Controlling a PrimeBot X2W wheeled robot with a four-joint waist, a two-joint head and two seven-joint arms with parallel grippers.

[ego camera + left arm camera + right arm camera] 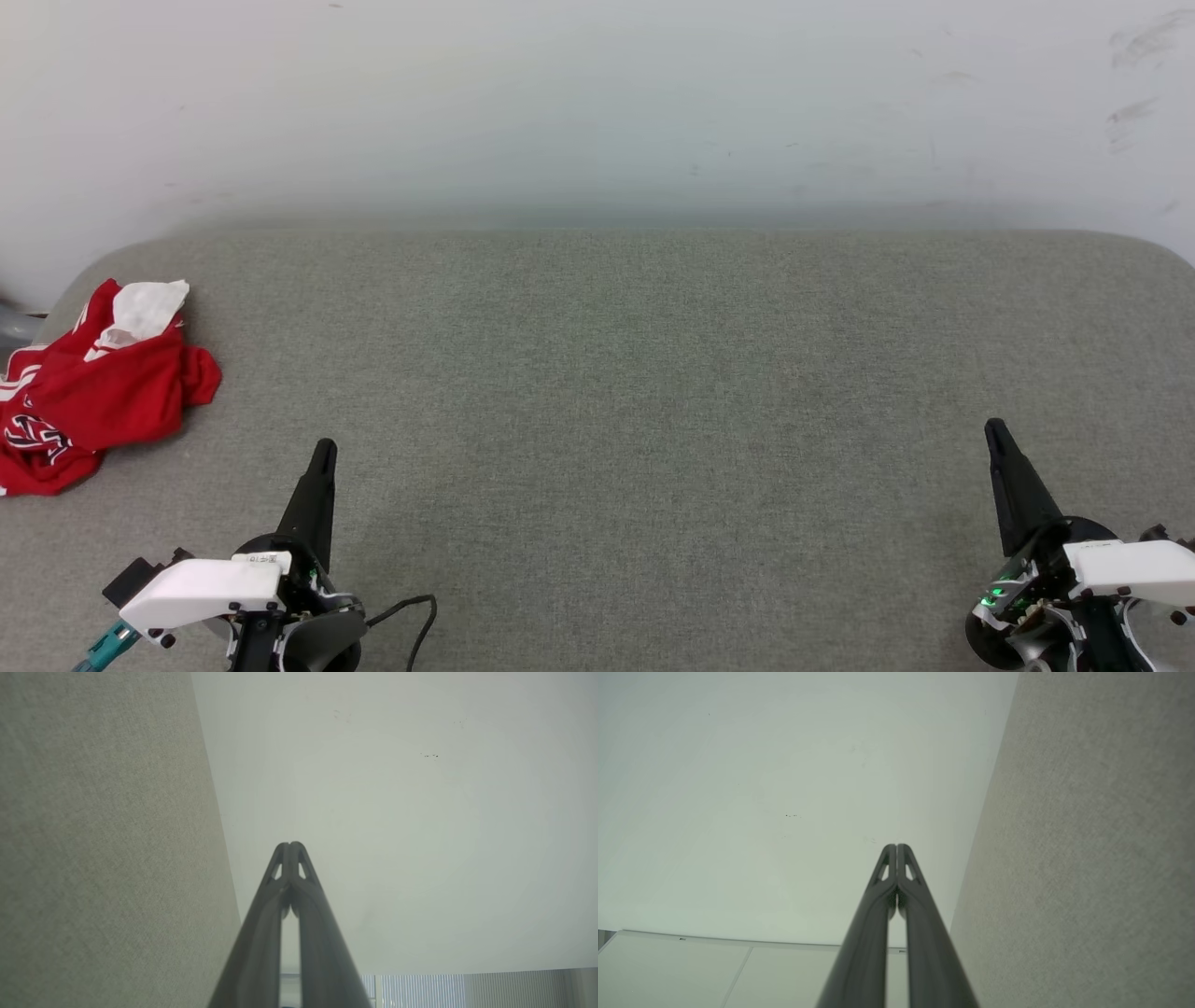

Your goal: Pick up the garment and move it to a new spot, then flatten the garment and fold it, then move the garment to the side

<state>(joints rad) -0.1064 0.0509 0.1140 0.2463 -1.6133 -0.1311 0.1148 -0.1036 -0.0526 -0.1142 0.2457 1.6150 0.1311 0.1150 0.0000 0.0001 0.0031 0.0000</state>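
Garment (103, 401) sits crumpled, seemingly untouched, left of the closed left end effector (324, 450); right end effector (995, 429) closed too; nothing done.

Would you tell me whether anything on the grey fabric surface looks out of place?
The red jersey T-shirt with white sleeves lies crumpled in a heap at the left edge of the grey fabric surface; nothing else stands out.

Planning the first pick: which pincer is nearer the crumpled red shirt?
Left. The left pincer sits just right of the red shirt, slightly nearer the robot; the right pincer is far across the grey surface, at its right side.
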